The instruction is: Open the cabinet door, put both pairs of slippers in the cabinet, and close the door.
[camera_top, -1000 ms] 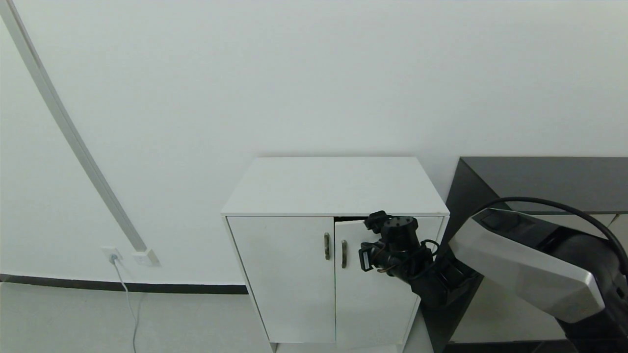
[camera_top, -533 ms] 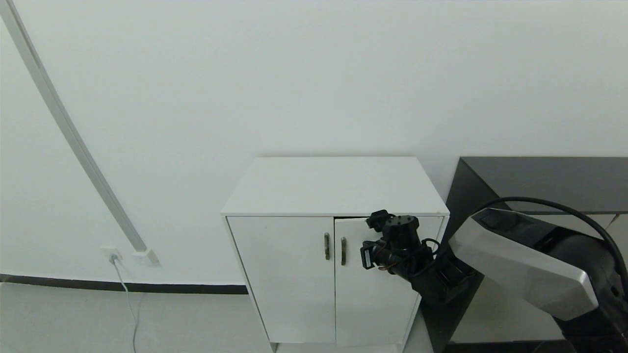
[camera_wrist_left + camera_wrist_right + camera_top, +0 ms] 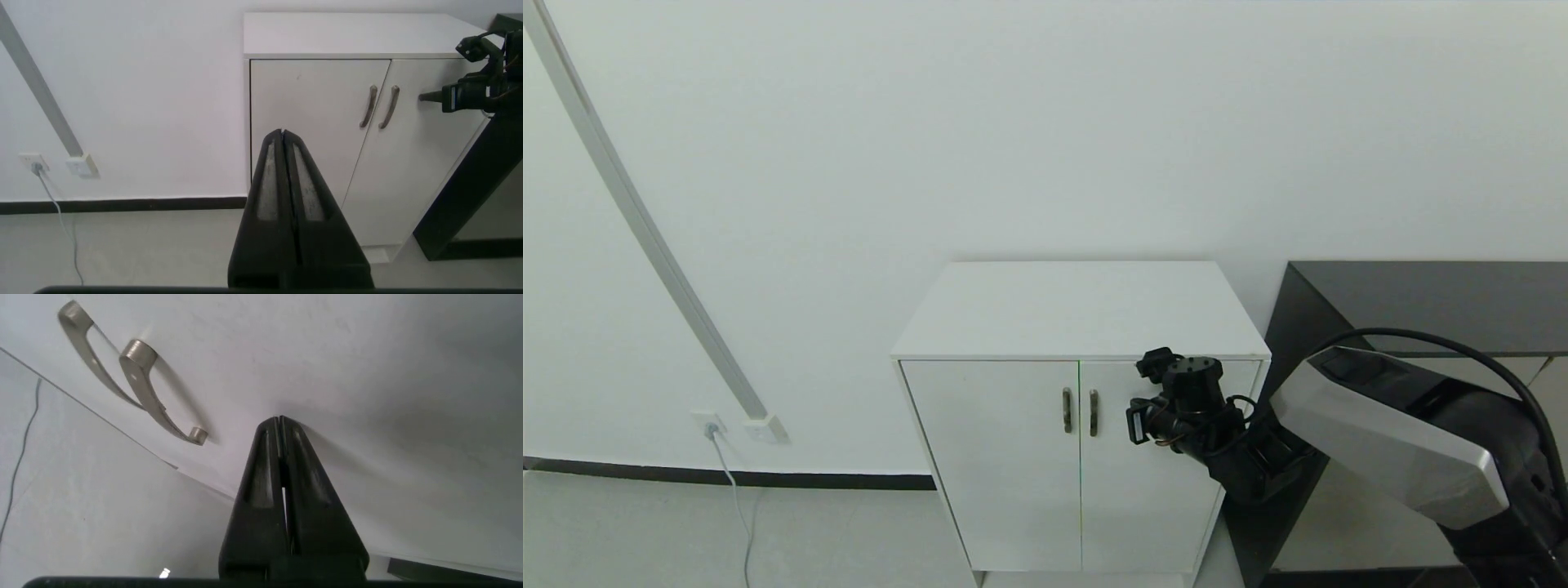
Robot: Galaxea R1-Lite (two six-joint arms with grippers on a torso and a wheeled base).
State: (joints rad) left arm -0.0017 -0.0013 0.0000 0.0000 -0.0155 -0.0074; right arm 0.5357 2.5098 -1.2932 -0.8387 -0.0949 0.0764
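The white cabinet point(image 3: 1078, 310) stands against the wall with both doors flush and shut. Two metal handles point(image 3: 1080, 411) sit side by side at the doors' meeting edge. My right gripper point(image 3: 1134, 425) is shut with nothing in it, and its tip rests against the right door point(image 3: 1143, 498) just right of the handles. In the right wrist view the shut right gripper point(image 3: 282, 425) touches the door panel beside the handles point(image 3: 155, 408). My left gripper point(image 3: 282, 137) is shut and empty, held well back from the cabinet point(image 3: 351, 33) and facing its left door.
A dark counter point(image 3: 1421, 302) stands directly right of the cabinet. A grey conduit point(image 3: 645, 220) runs diagonally down the wall to a socket with a cable point(image 3: 712, 426) at the left. Open floor point(image 3: 727, 531) lies left of the cabinet.
The right door was slightly ajar, with a dark gap at its top. It has swung in and now sits flush, with my right gripper moving in against it.
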